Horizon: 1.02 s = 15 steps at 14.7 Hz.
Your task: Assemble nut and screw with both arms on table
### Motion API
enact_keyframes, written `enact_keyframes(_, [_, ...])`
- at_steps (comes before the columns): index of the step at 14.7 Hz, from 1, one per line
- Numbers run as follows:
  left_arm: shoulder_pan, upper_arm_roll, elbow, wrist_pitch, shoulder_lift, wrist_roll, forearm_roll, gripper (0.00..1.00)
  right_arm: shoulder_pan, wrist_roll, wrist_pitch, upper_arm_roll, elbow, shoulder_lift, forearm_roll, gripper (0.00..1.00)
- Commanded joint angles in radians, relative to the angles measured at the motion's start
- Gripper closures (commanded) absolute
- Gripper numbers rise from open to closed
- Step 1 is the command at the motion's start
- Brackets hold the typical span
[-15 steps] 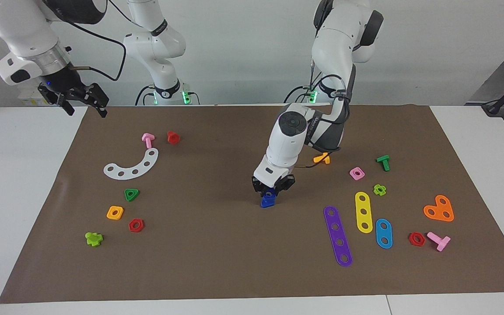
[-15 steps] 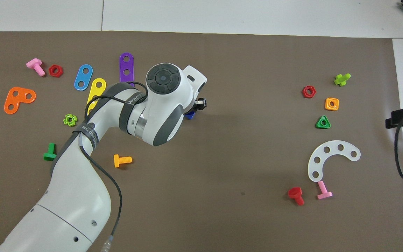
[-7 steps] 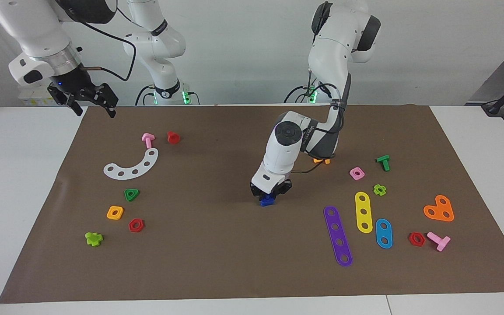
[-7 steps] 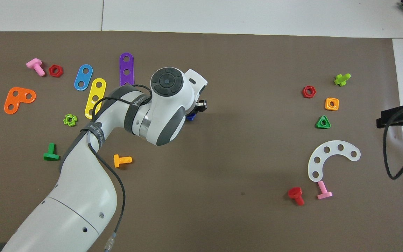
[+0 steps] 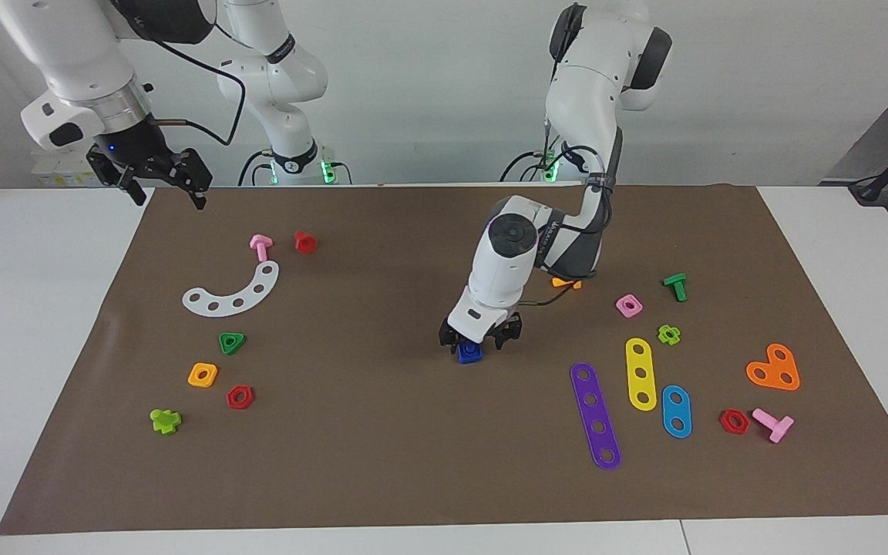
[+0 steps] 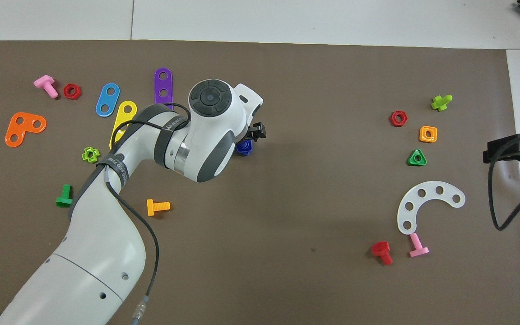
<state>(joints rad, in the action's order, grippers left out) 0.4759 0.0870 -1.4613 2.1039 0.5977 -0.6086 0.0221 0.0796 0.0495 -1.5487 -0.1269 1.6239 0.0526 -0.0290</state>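
The dark-blue nut [image 5: 469, 351] sits on the brown mat [image 5: 382, 432] at mid-table, stacked on the dark-blue screw, which is mostly hidden beneath it. The stack also shows in the overhead view [image 6: 244, 146]. My left gripper [image 5: 479, 339] is low over it, open, with one finger on each side of the stack and apart from it. In the overhead view the left wrist covers most of that gripper [image 6: 252, 134]. My right gripper [image 5: 159, 176] is open and empty, up in the air over the mat's corner at the right arm's end [image 6: 513, 149].
At the right arm's end lie a white curved strip [image 5: 234, 291], a green triangular nut [image 5: 232, 342], an orange square nut [image 5: 203, 375] and a red nut. At the left arm's end lie a pink square nut [image 5: 629, 305] and purple [image 5: 595, 416], yellow and blue strips.
My left gripper set the dark-blue stack down on the mat and opened its fingers. My right gripper moved a little toward the middle of the table.
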Motion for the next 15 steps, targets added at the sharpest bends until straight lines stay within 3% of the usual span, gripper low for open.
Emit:
enact_keyframes(1, [-0.095, 0.008, 0.055, -0.169, -0.065, 0.045, -0.014, 0.0, -0.004, 0.021, -0.021, 0.006, 0.024, 0.018, 0.007, 0.0])
enact_keyframes(6, [-0.307, 0.004, -0.114, -0.318, -0.284, 0.424, -0.001, 0.0, -0.004, 0.021, -0.019, 0.006, 0.024, 0.018, 0.007, 0.0])
enact_keyframes(10, [-0.501, 0.002, -0.27, -0.326, -0.415, 0.697, -0.001, 0.0, -0.006, 0.021, -0.019, 0.004, 0.025, 0.018, 0.03, 0.0])
enact_keyframes(15, [-0.546, -0.003, -0.271, -0.363, -0.524, 0.707, -0.011, 0.0, -0.006, 0.021, -0.019, 0.006, 0.024, 0.018, 0.032, 0.0])
